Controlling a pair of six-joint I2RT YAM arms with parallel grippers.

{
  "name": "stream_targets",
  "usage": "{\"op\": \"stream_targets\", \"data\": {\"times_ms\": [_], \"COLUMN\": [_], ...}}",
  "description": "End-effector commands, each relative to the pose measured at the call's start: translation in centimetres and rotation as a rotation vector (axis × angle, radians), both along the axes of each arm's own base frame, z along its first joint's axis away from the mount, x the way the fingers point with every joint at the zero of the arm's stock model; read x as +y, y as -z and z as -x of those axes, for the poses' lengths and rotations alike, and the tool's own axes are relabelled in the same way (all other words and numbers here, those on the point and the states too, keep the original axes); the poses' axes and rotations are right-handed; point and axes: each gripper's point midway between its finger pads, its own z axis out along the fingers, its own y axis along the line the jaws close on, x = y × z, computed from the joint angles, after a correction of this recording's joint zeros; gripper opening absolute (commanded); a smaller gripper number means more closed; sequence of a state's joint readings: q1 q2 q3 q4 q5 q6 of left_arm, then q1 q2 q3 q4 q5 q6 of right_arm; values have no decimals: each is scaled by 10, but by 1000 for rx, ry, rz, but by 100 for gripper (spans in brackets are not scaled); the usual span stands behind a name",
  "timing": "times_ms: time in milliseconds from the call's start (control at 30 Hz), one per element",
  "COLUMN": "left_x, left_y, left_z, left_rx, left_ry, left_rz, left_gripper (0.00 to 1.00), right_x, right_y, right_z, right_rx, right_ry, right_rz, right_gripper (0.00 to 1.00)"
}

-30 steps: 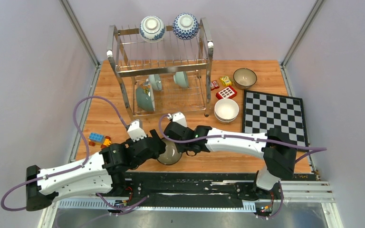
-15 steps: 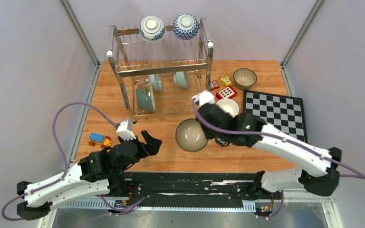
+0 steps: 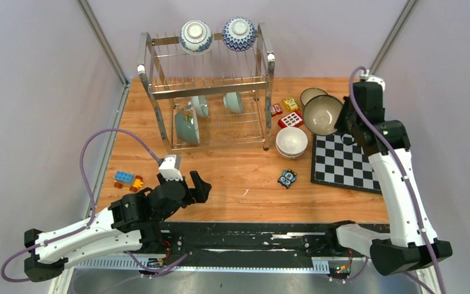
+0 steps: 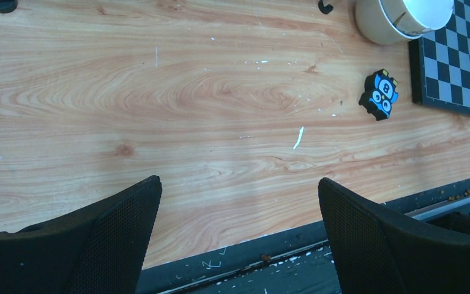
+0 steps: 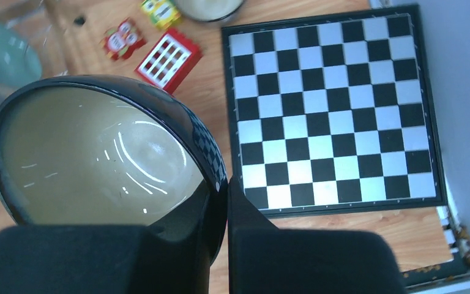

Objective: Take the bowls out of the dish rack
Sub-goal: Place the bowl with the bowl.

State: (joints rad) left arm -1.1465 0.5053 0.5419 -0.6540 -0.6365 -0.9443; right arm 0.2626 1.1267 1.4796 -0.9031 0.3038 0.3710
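1 second ago both arms met over the dark brown glazed bowl [image 3: 322,114] with its glossy cream inside, near the front of the wooden bench [image 3: 245,165]. Now the left end effector [image 3: 194,185] hangs there spread wide and empty. The right end effector [image 5: 226,184], clenched on the bowl's rim, has carried it to the far right, above a matching brown bowl [image 3: 309,95] beside the black-and-white chessboard [image 3: 352,153]. With the handover done, stacking seems next. The shiny steel wire dish rack [image 3: 208,90] holds 2 blue-and-white patterned bowls [image 3: 196,35] on top and 3 smooth celadon bowls [image 3: 186,125] below.
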Motion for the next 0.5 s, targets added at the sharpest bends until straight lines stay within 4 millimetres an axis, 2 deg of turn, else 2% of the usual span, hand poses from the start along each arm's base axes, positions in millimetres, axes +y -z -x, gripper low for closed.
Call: {"op": "stream_targets", "data": {"times_ms": [0, 100, 200, 333, 367, 467], "left_x": [-2, -3, -6, -6, -5, -2], "left_y": [-3, 1, 3, 6, 7, 9], "left_z": [-1, -1, 0, -1, -1, -2], "left_rx": [-13, -17, -19, -19, -19, -21], "left_ry": [15, 22, 29, 32, 28, 13], "left_rz": [-1, 7, 20, 10, 1, -10], "left_gripper": [100, 100, 100, 100, 100, 100], "right_x": [-34, -66, -84, -90, -90, -93], "right_y": [-18, -9, -2, 2, 12, 28], "right_z": [-33, -52, -76, -114, -127, -156], "right_rx": [-137, -144, -162, -156, -127, -95], "right_ry": [186, 319, 388, 386, 383, 383], "right_rz": [-176, -212, -247, -237, -239, -254], "right_gripper": [3, 3, 3, 3, 3, 3]}}
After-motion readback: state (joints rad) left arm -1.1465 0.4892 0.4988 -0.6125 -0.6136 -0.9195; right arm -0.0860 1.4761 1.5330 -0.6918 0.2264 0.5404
